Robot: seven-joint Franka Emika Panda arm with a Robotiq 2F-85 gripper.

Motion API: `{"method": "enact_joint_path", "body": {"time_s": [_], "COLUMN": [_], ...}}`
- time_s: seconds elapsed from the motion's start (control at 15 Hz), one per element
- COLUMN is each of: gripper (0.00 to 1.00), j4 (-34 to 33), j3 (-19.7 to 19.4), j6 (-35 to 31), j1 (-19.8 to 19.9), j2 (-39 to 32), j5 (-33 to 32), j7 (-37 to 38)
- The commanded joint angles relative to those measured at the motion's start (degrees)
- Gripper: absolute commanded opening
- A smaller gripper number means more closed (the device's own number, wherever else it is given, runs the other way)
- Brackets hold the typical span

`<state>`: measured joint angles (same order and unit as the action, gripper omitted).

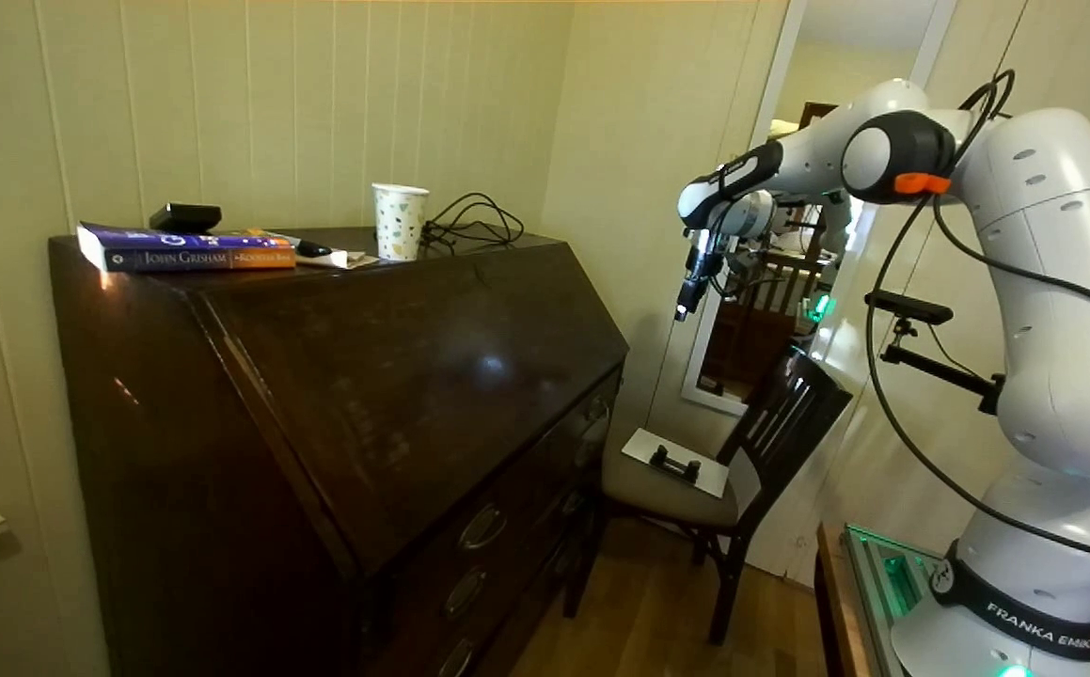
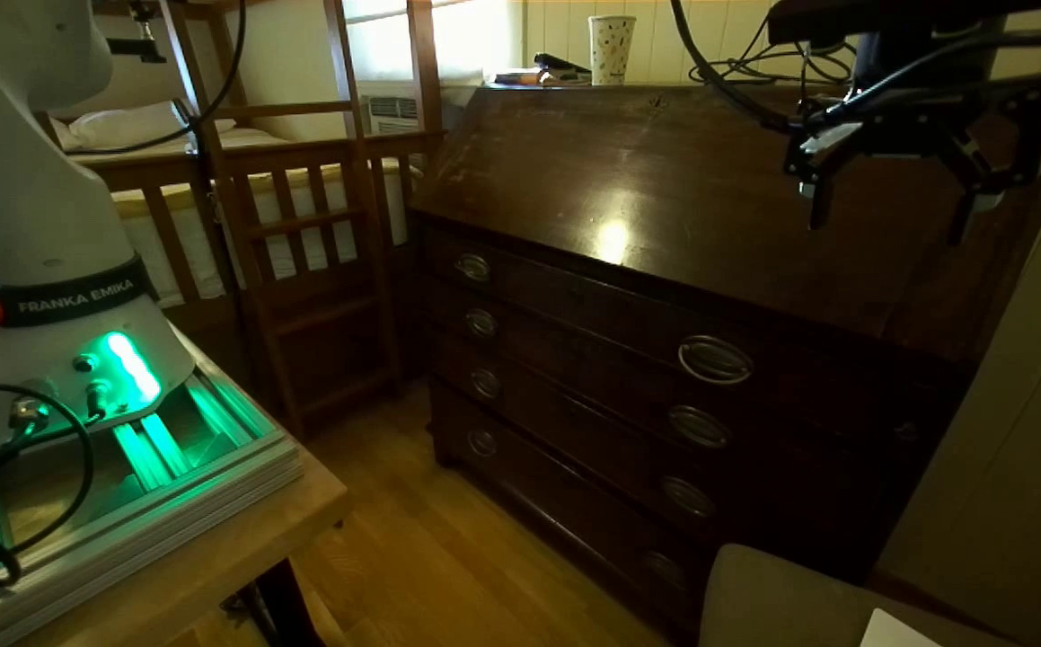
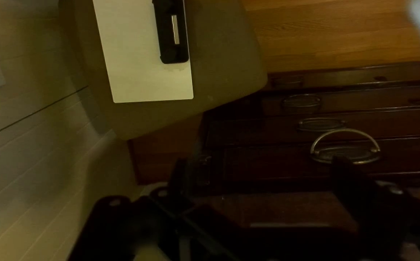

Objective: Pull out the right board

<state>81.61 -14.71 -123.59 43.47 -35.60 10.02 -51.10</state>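
The right board shows in the wrist view as a narrow, dark upright rectangular end face beside the top drawer's end. It looks level with the drawer front, with a small knob-like spot near one end. In an exterior view its corner is very dark, with only a faint spot on the board. My gripper is open and empty, in front of the slanted desk lid and apart from it. In the wrist view the gripper has its fingers spread wide, one appearing near the board, one over a drawer handle.
The dark desk has wide drawers with oval metal handles. A chair stands close to its right end, holding a white plate with a black fixture. A paper cup, a book and cables lie on top.
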Motion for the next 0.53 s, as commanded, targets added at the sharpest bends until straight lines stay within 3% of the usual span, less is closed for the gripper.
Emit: {"method": "enact_joint_path", "body": {"time_s": [0.0, 0.2, 0.47], "gripper": [1.0, 1.0, 1.0], "j4": [-1.7, -4.9, -7.9], "j3": [4.5, 7.8, 12.0], "j6": [-0.8, 0.8, -3.7], "j1": [6.4, 12.1, 17.3], "j2": [-2.7, -6.4, -11.6], "j5": [3.0, 6.1, 9.2], "j7": [-4.8, -8.5, -11.2]}}
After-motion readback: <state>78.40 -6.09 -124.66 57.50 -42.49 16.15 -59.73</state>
